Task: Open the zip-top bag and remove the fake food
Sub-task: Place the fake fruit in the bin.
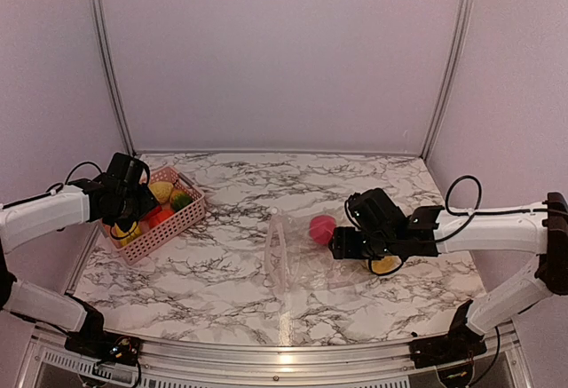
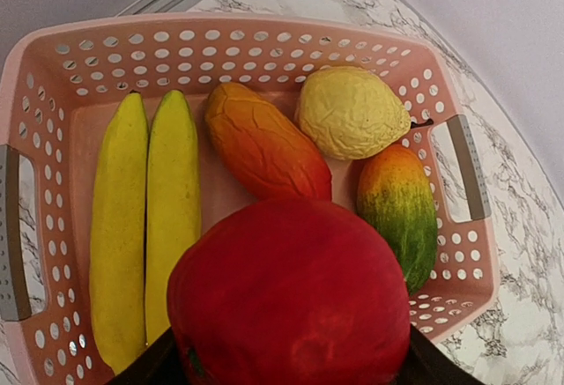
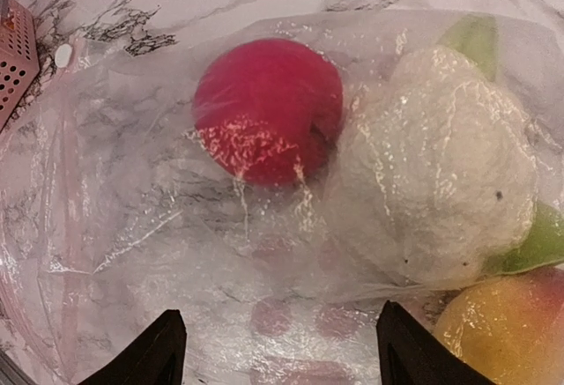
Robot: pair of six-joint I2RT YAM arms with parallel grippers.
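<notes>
The clear zip-top bag (image 1: 297, 259) lies crumpled on the marble table, mouth toward the left. Inside it the right wrist view shows fake food: a round pink-red fruit (image 3: 264, 107), a white cauliflower (image 3: 436, 182) and a yellow-orange piece (image 3: 502, 328). My right gripper (image 3: 282, 359) hovers open over the bag's plastic (image 3: 132, 226), at the bag's right side (image 1: 340, 244). My left gripper (image 2: 286, 367) is shut on a large red fruit (image 2: 291, 297), held above the pink basket (image 2: 229, 37).
The basket (image 1: 182, 219) at the table's left holds two yellow bananas (image 2: 145, 218), an orange-red fruit (image 2: 264, 147), a lemon (image 2: 351, 112) and a green-red mango (image 2: 401, 209). Pale walls close the table at back and sides.
</notes>
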